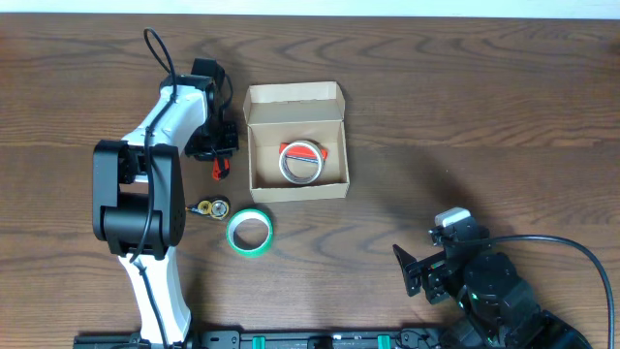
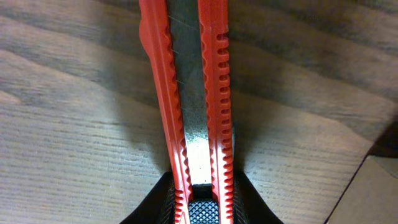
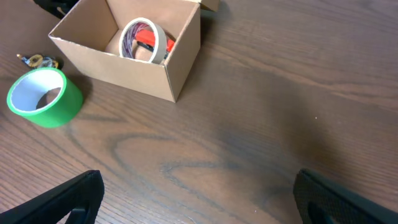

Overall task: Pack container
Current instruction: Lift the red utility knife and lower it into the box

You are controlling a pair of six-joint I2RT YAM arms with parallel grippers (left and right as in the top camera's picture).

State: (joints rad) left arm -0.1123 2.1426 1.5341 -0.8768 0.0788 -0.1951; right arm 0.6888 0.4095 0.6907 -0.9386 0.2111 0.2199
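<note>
The tan cardboard container (image 1: 295, 141) stands open at the table's middle, flap lid folded back. It holds a white tape roll (image 1: 301, 162) and something red; both also show in the right wrist view (image 3: 144, 38). My left gripper (image 1: 218, 145), just left of the container, is shut on a red box cutter (image 2: 193, 106), whose tip shows below the fingers (image 1: 219, 171). A green tape roll (image 1: 249, 232) lies in front of the container, also seen in the right wrist view (image 3: 43, 96). My right gripper (image 3: 196, 199) is open and empty at the front right (image 1: 415, 271).
A small yellow and black object (image 1: 208, 207) lies on the table left of the green tape roll. The left arm's base (image 1: 222, 337) stands at the front left. The container's corner (image 2: 373, 193) shows at the lower right of the left wrist view.
</note>
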